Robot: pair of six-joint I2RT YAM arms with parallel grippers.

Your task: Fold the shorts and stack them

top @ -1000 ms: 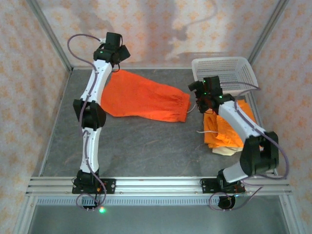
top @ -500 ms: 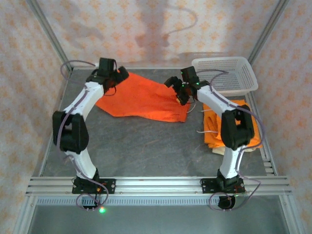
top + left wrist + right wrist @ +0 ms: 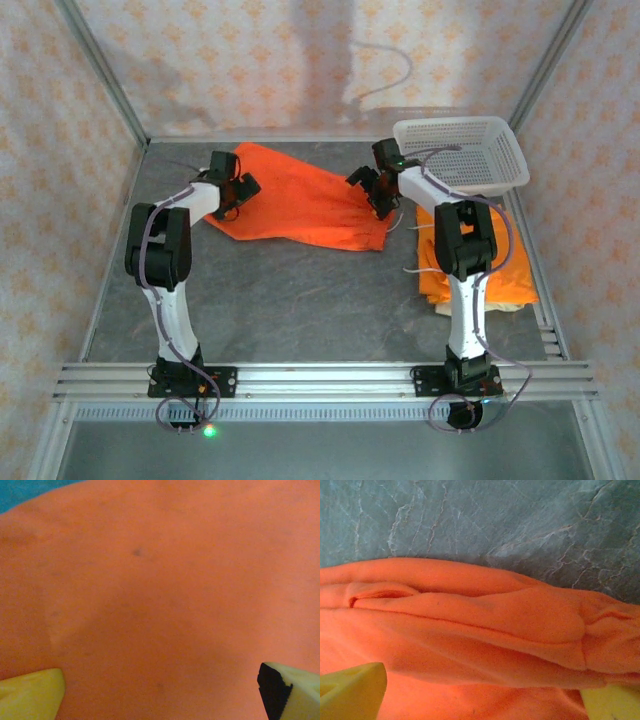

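Observation:
One orange pair of shorts (image 3: 300,205) lies spread flat at the back middle of the table. My left gripper (image 3: 238,190) is low over its left end, open, with orange cloth (image 3: 160,590) spanning the space between both yellow fingertips (image 3: 30,695). Over the gathered right end hovers my right gripper (image 3: 377,193), also open, its fingertips (image 3: 350,690) straddling folds of the cloth (image 3: 480,630). Neither gripper holds anything. A second orange pair (image 3: 490,265) lies folded at the right, on top of the beige pair (image 3: 455,310), which shows as a pale edge.
A white mesh basket (image 3: 470,150) stands at the back right, just behind the right gripper. The grey stone-pattern tabletop (image 3: 300,300) stretches in front of the spread shorts. Metal frame rails run along the near edge (image 3: 320,378) and sides.
The left gripper came down from the back-left corner onto the shorts' left end. The right gripper moved a little left and came down over the shorts' right end.

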